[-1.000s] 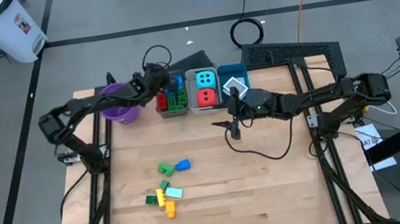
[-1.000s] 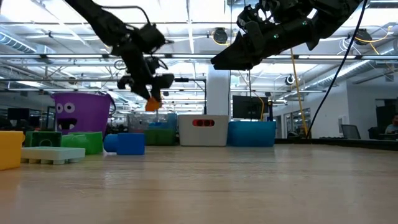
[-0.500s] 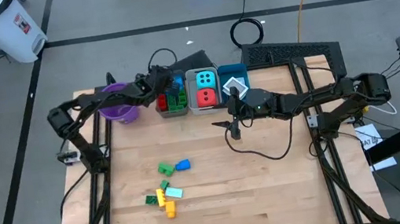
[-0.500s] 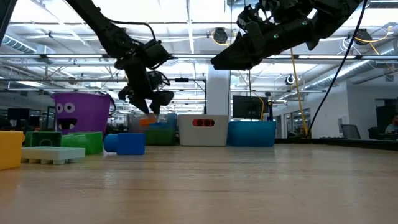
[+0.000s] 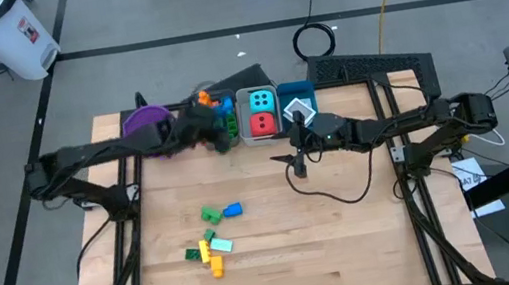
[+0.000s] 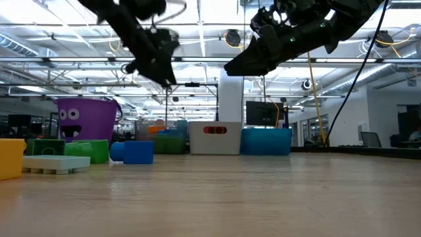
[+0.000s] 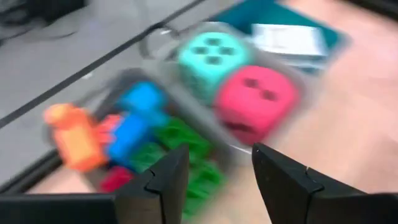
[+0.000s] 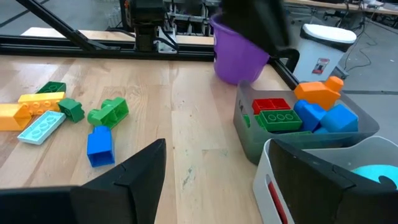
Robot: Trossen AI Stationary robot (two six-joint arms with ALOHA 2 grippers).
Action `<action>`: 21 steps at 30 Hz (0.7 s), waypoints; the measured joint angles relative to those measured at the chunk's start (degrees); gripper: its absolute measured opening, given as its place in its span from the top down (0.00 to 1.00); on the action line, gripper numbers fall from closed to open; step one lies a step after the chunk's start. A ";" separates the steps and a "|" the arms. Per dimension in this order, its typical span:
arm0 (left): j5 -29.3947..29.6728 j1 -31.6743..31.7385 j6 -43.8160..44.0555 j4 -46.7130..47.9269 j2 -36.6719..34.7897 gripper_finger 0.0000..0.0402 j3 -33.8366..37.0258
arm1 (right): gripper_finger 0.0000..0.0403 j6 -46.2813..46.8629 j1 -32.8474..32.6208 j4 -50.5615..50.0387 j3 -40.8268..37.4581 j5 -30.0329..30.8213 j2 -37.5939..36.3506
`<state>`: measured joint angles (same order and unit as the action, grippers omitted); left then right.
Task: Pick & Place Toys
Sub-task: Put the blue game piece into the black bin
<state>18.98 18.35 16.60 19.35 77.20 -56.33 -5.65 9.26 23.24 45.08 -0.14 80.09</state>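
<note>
— While the left end effector point(image 7: 214, 180) hung above the grey bin point(image 5: 219, 143) at the far side of the bench point(image 5: 350, 239), what was it carrying?

— Nothing; its fingers point(image 7: 163, 180) stood apart and empty. An orange brick point(image 5: 202, 98) sat at the bin's far edge, on the heap of blue, green and red bricks.

— So that drop looked finished?

— I judged so. The step in hand seemed to be the release, with the arm due to go for another piece.

— Where were the rest?

— On the near-left part of the bench: a yellow brick point(image 5: 215, 265), a white flat piece point(image 5: 221, 247), green bricks point(image 5: 211, 214) and a blue brick point(image 5: 233, 208), lying close together.

— And further right?

— The cyan die point(image 5: 261, 100) and red die point(image 5: 263, 123) lay in the white bin point(image 5: 244, 124), the blue bin point(image 5: 305, 89) beside it. The right end effector point(image 5: 299, 163) waited over the bench just near of those bins, spread wide and holding nothing.

— Next move?

— Probably a reach toward the near side, lowering open fingers around one brick without nudging its neighbours.
</note>
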 joint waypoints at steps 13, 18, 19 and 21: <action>0.50 -25.93 6.40 -0.38 -2.67 0.64 6.65 | 0.36 0.44 0.02 0.67 0.00 0.02 0.00; 0.55 -30.20 9.03 -0.20 -1.29 0.66 9.47 | 0.36 0.44 0.02 1.51 0.00 0.02 0.00; 0.57 -30.88 9.37 -0.58 -1.04 0.66 10.05 | 0.36 0.45 0.01 1.58 0.00 0.02 0.00; 0.56 -31.93 9.42 -1.44 -0.62 0.66 11.58 | 0.36 0.44 0.01 1.57 0.00 0.01 0.00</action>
<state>19.54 -13.58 26.02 17.90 76.57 -44.75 -5.21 9.26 24.82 45.08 -0.13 80.09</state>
